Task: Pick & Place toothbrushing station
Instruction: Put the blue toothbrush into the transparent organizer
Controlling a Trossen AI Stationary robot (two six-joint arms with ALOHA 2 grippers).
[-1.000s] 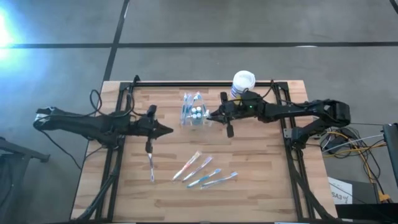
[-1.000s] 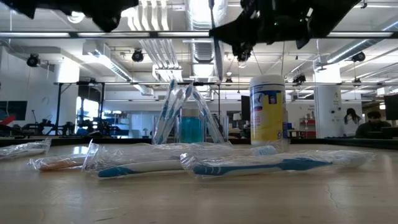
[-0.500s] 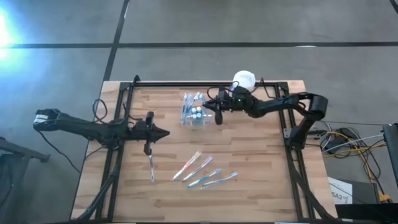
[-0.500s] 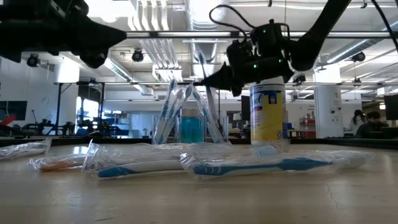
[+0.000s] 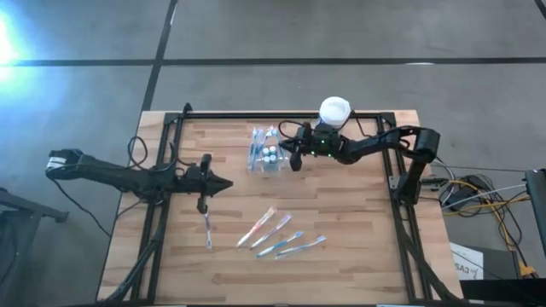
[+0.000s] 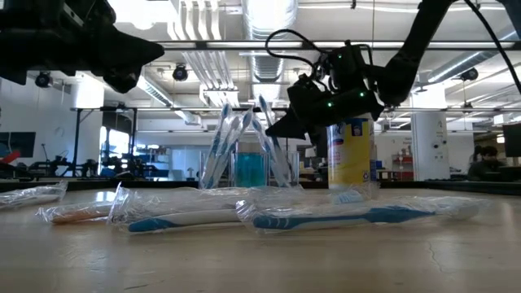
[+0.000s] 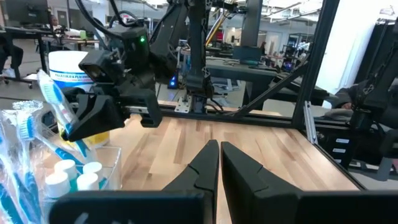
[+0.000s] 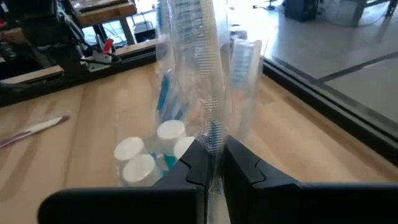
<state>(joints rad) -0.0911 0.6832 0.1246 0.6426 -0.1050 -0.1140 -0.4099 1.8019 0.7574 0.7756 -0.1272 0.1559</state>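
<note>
holder [image 5: 267,157], clear thin plastic at the desk's [image 5: 358,230] far middle, looks light, tippy and slick, so my right claw [image 8: 211,163], pinched on a wrapped toothbrush [image 8: 200,74] beside it, should not bump its rim.

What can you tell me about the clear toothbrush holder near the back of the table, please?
The toothbrush holder is a small colourless, see-through plastic cup, upright on the wooden table, beside the white-lidded canister. Several wrapped toothbrushes lean out of its top, and white-capped tubes stand inside. In the low view something blue shows through its wall. The right gripper, shut on a wrapped toothbrush, is at its edge. The left gripper hangs apart from it.
</note>
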